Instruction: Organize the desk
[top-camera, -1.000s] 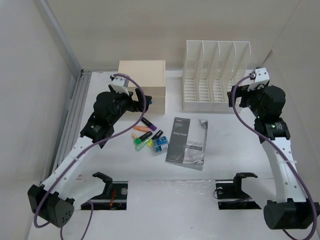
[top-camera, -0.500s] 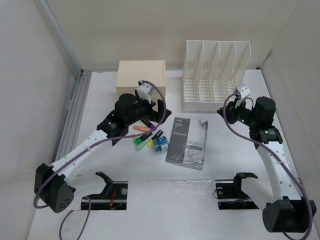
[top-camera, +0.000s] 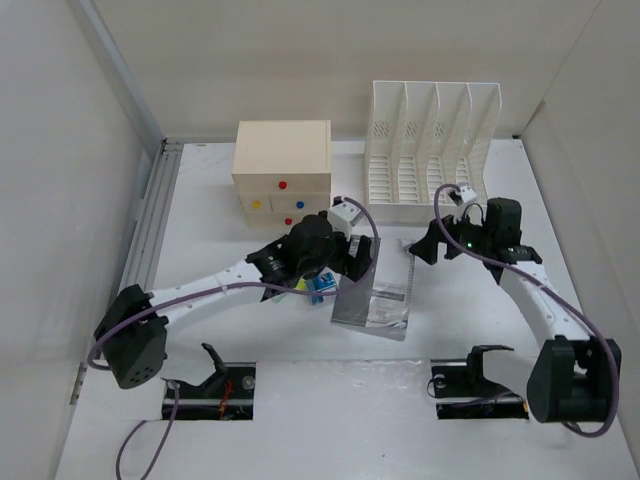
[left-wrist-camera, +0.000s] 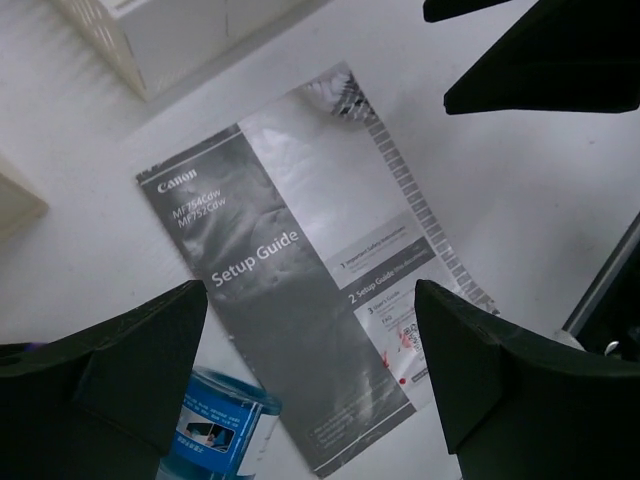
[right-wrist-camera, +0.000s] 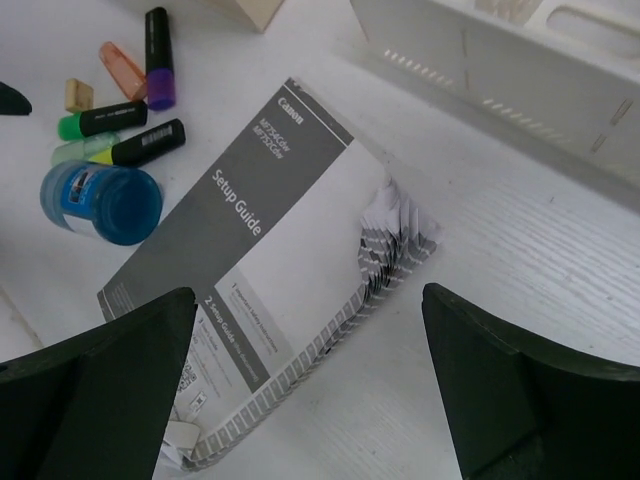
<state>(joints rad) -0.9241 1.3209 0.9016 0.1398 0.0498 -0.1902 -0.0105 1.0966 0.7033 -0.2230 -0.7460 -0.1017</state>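
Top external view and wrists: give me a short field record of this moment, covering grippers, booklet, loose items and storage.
left gripper: open, above the Canon setup guide
right gripper: open, above that guide, holding nothing
setup guide: flat on the desk, cover up
loose items: highlighters and blue round container, beside the guide
storage: beige drawer box, white file rack, far side

From my station the desk (right-wrist-camera: 540, 300) reads as matt white with a faint streaky grain. The booklet (right-wrist-camera: 270, 250) is paper, its grey cover carrying a slight sheen (the page edges look dull). The file rack (top-camera: 430, 150) looks like smooth white plastic, the drawer box (top-camera: 283, 150) matt beige, the rail (top-camera: 150, 230) dull grey metal. The blue tub (right-wrist-camera: 100, 203) is glossy, see-through plastic, and the markers (right-wrist-camera: 147, 143) are smooth plastic.
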